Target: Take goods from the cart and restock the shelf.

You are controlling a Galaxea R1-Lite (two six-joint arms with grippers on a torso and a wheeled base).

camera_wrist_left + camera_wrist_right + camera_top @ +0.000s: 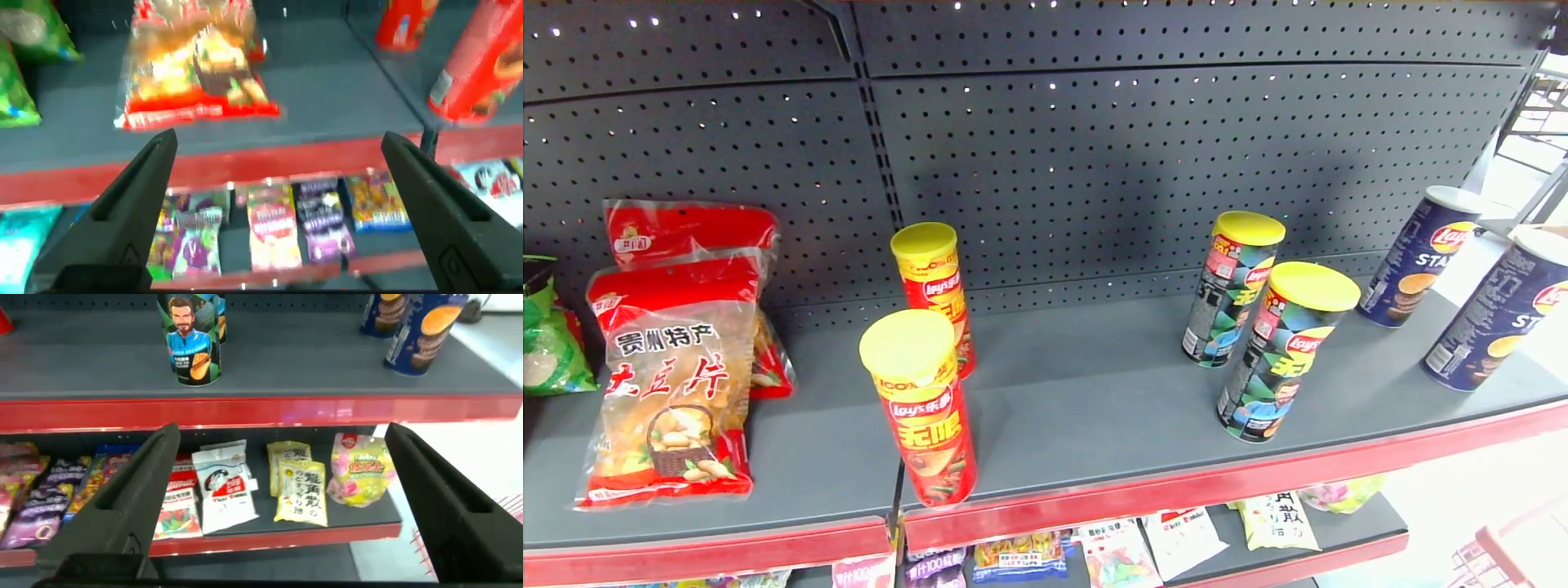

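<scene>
The grey shelf [1094, 408] with a red front edge carries two red chip cans [927, 408], two dark patterned cans with yellow lids [1274, 351], two blue cans [1486, 302] and clear bags of potato slices [674, 384]. My left gripper [274, 204] is open with nothing in it, in front of the red shelf edge [270, 167], below the potato bag [196, 73] and a red can [482, 61]. My right gripper [282, 498] is open with nothing in it, facing the lower shelf below a patterned can [189, 339] and the blue cans [417, 327].
A green bag [547, 343] lies at the shelf's far left. The lower shelf holds rows of small snack packets [221, 490] and candy bags [270, 224]. A perforated back panel [1094, 163] closes the shelf behind. A red cart corner [1494, 555] shows at the lower right.
</scene>
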